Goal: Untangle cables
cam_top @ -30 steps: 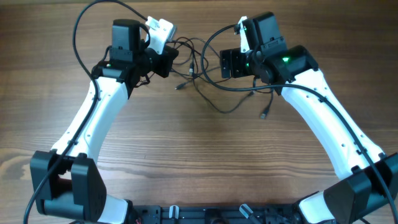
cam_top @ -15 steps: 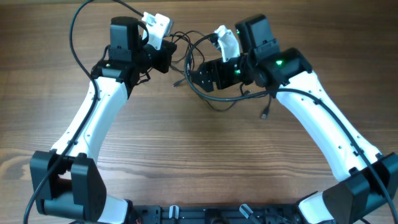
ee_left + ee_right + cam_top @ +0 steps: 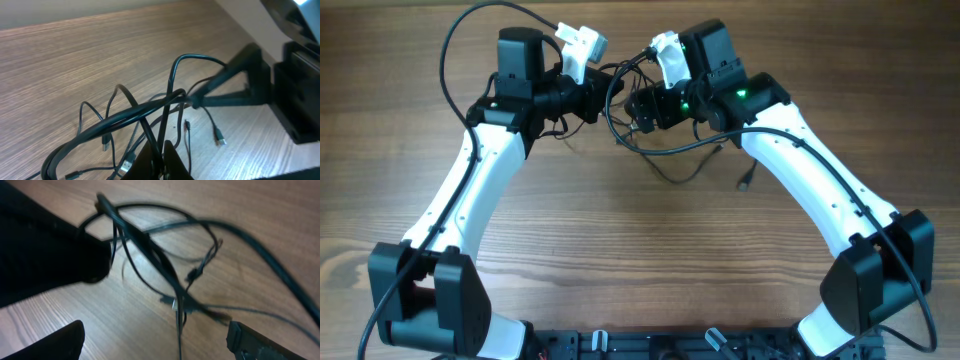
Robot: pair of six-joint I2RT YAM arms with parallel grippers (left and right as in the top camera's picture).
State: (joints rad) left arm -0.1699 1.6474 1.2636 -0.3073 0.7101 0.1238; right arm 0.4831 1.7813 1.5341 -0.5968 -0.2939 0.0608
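Tangle of cables (image 3: 135,112), lying near twelve o'clock of the wooden surface (image 3: 640,260) in the overhead view, with both arms converging on it. We read the left hand (image 3: 162,156) as pinched shut on a raised bundle of strands, which climb from the surface to its fingertips in the left wrist view. The right hand (image 3: 157,345) stands with jaws wide apart, gripping nothing; blurred strands cross the gap towards its twelve o'clock. One plug (image 3: 745,183) lies loose at about four o'clock of the knot. Risks, in our judgement: if the open hand closes on several strands at once, drawing the arms apart would tighten the knot rather than free it. A hard pull could also slip the thin wires out of the left pinch, or bring the two hands, already close together, into contact.
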